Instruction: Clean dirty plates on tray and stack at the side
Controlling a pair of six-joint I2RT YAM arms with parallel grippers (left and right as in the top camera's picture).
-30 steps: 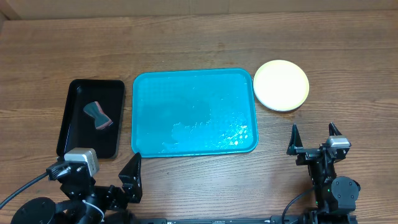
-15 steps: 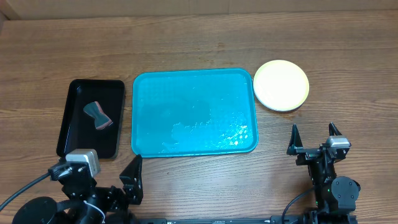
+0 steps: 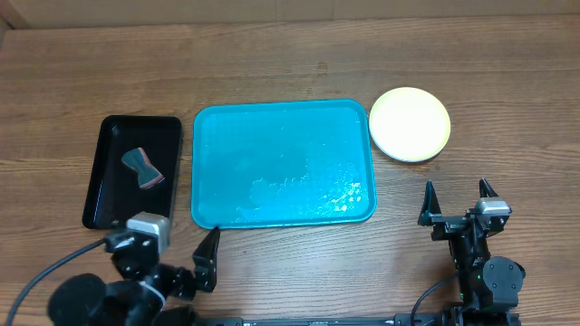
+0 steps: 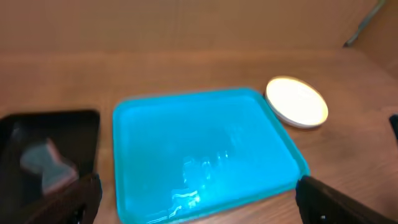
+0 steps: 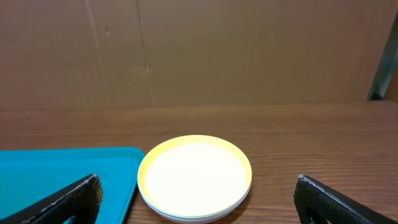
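The turquoise tray [image 3: 283,163] lies in the table's middle with no plates on it, only wet streaks; it also shows in the left wrist view [image 4: 199,155] and the right wrist view [image 5: 62,177]. The plates [image 3: 410,124] sit stacked on the table right of the tray, a yellow-green rimmed one on top; they also show in the left wrist view [image 4: 296,101] and the right wrist view [image 5: 195,177]. My left gripper [image 3: 177,263] is open and empty near the front edge, before the tray's left corner. My right gripper [image 3: 458,204] is open and empty, in front of the stack.
A narrow black tray [image 3: 133,184] lies left of the turquoise tray and holds a grey sponge [image 3: 142,168]. A cardboard wall [image 5: 199,50] stands behind the table.
My left arm has shifted to the right along the front edge. The right arm, tray and plates have not moved.
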